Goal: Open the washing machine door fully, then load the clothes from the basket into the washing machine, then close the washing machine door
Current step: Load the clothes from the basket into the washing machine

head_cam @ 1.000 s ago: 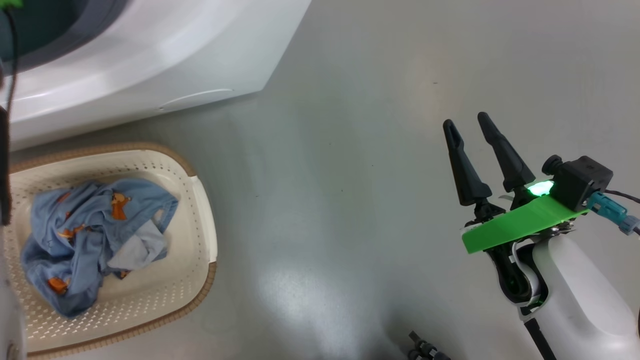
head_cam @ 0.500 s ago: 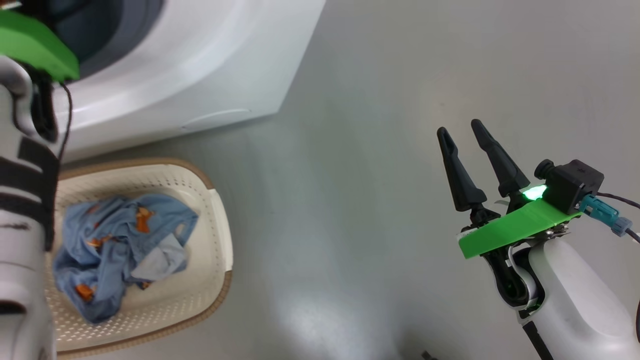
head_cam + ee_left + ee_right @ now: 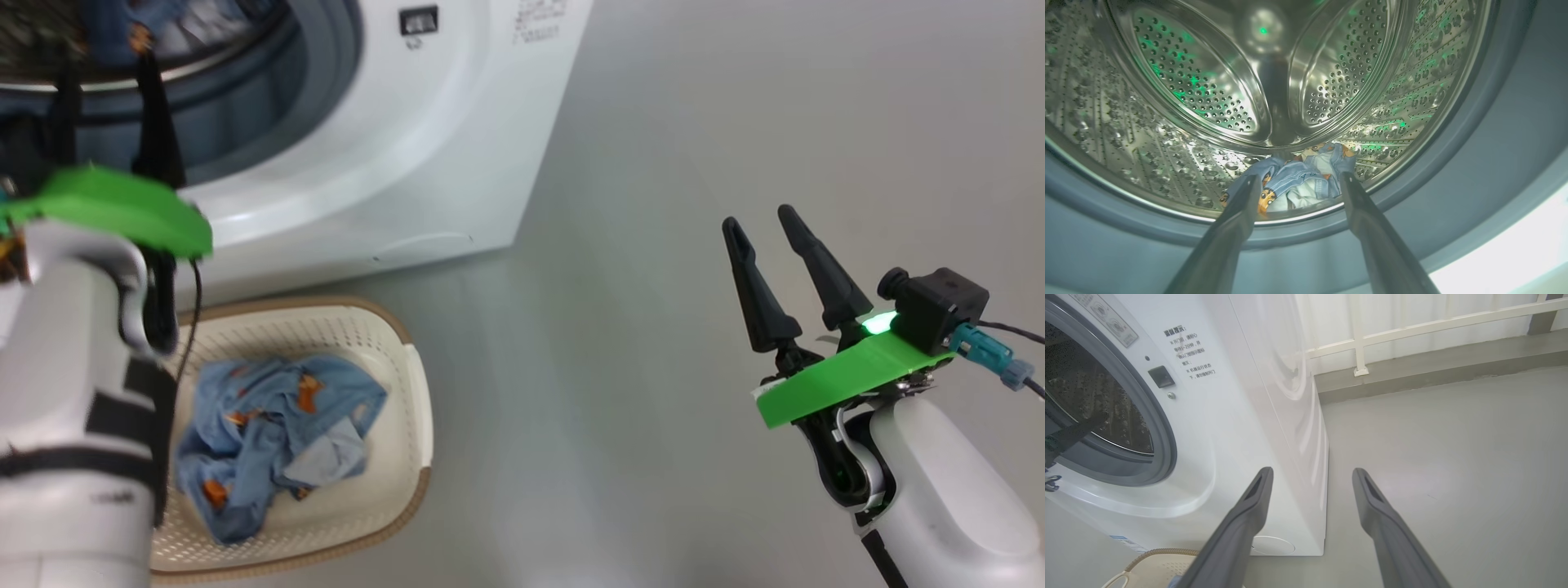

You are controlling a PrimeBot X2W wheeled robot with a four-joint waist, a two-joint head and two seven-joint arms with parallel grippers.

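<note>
The right gripper [image 3: 759, 218], two long dark fingers, was held spread wide and empty over bare floor [image 3: 620, 122]. Nearby, light blue cartoon-print clothes [image 3: 269, 433] were left heaped in the small cream perforated plastic basket [image 3: 412, 384]. At the big white front-loading washing machine's [image 3: 424, 163] mouth the left gripper [image 3: 1298, 177] was spread wide too, with one blue garment [image 3: 1310, 179] seen lying just past its tips in the perforated steel drum [image 3: 1208, 81]. Probably best backed straight out so no fabric gets snagged, tbh.

Spread left claw [image 3: 1298, 178] before clothes [image 3: 1306, 184] inside drum [image 3: 1200, 94].
</note>
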